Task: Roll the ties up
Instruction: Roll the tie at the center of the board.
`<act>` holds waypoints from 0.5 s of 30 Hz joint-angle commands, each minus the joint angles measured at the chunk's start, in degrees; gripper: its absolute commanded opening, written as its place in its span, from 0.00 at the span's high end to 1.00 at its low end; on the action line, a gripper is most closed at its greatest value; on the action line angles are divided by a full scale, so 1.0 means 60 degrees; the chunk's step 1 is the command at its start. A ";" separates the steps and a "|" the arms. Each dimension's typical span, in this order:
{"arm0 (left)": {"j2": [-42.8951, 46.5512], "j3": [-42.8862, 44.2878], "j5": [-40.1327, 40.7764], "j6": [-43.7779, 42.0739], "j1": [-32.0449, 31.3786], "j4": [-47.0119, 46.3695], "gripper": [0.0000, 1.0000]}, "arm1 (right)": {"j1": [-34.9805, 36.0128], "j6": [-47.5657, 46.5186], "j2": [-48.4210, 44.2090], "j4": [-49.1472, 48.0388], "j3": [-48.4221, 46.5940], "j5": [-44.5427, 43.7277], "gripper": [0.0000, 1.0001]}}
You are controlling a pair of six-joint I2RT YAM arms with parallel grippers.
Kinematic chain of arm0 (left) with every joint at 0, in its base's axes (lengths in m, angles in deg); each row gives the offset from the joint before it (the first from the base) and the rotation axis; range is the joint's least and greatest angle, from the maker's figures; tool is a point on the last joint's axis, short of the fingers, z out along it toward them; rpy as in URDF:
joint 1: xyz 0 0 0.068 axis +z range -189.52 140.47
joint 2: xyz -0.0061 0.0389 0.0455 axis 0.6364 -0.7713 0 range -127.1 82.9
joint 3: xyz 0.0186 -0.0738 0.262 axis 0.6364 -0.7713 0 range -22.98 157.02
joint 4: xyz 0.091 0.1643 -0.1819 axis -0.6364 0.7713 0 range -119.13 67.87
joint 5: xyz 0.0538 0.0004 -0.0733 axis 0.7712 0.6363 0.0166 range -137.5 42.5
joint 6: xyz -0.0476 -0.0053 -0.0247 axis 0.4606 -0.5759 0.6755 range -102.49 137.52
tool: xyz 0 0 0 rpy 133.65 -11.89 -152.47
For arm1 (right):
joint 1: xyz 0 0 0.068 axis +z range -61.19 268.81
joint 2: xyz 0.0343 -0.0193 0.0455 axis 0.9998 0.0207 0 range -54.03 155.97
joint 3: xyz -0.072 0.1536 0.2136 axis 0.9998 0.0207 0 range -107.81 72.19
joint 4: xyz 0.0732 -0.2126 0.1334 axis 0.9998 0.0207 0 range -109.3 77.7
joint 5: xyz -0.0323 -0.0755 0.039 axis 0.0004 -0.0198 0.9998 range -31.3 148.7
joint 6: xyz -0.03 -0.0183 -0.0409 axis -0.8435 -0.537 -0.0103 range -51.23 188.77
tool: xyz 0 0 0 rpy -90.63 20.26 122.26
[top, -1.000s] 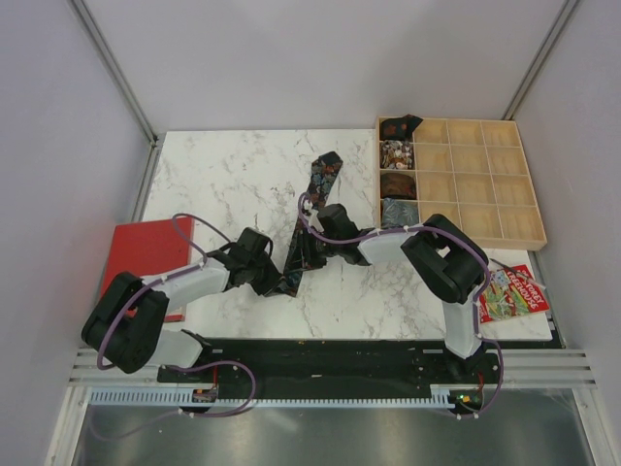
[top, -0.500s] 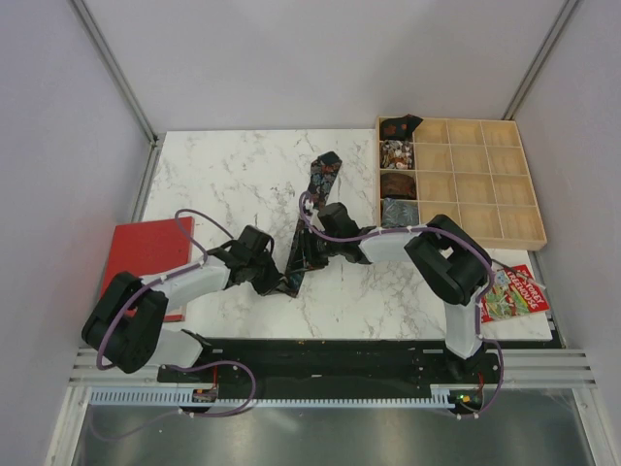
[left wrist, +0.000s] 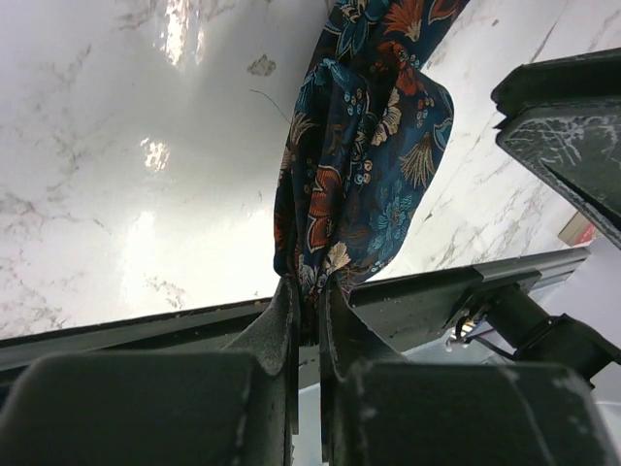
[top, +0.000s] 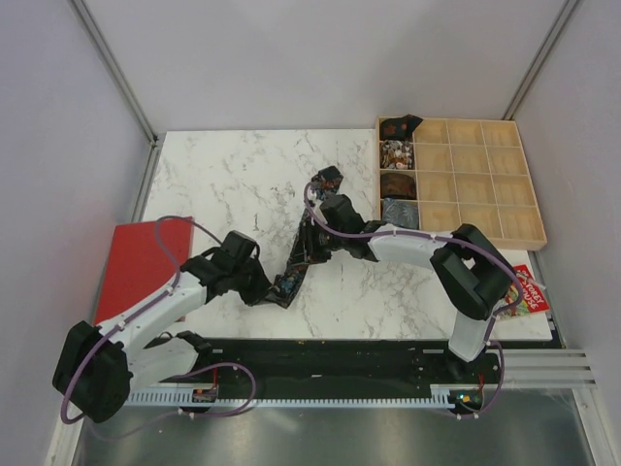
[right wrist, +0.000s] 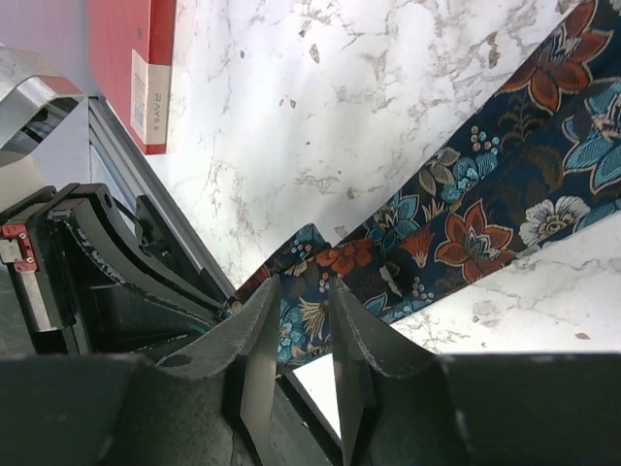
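One white marble bench (top: 223, 184) carried nearly all of it, Ana said. Two arms reached over it from the near edge, the left arm (top: 175, 296) and the right arm (top: 408, 243), bending in toward each other at the middle.

And the wooden tray (top: 485, 189)? Ben asked.

It sat at the far-right corner, split into many square compartments. A flat red book (top: 136, 257) lay at the bench's left edge, well apart from the tray.

Where was the loose tie (top: 291, 277)?

It ran slantwise across the middle of the bench, between the two arms. It was dark cloth printed with red, blue and orange flowers. Its far tip pointed toward the tray. The left wrist view showed the near end bunched into folds (left wrist: 359, 165), and the right wrist view showed a flat stretch lying on the marble (right wrist: 466, 223).

Anything smaller?

A colourful booklet (top: 529, 291) lay at the near-right corner, partly hidden by the right arm. Four rolled ties (top: 396, 153) filled the tray's leftmost column, one per compartment, and the farthest one spilled dark cloth over the rim.

And the jaws?

The left jaws were shut tight on the bunched near end, with cloth pinched between them. The right jaws, farther up the tie, were partly open, and the fabric showed through their narrow gap.
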 commanded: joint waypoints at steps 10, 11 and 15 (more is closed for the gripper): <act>0.1488 -0.0198 -0.0646 -0.0062 -0.0041 0.1411 0.98 | 0.1141 0.0346 -0.0130 -0.0063 -0.0053 -0.0853 0.66; 0.1518 -0.0184 -0.0646 -0.0076 -0.0041 0.1470 0.98 | 0.1201 0.0375 -0.0130 -0.0121 -0.0009 -0.0897 0.66; 0.1650 -0.0052 -0.0588 -0.0164 -0.0041 0.1778 0.98 | 0.1421 0.0507 -0.0130 -0.0268 0.0269 -0.1101 0.66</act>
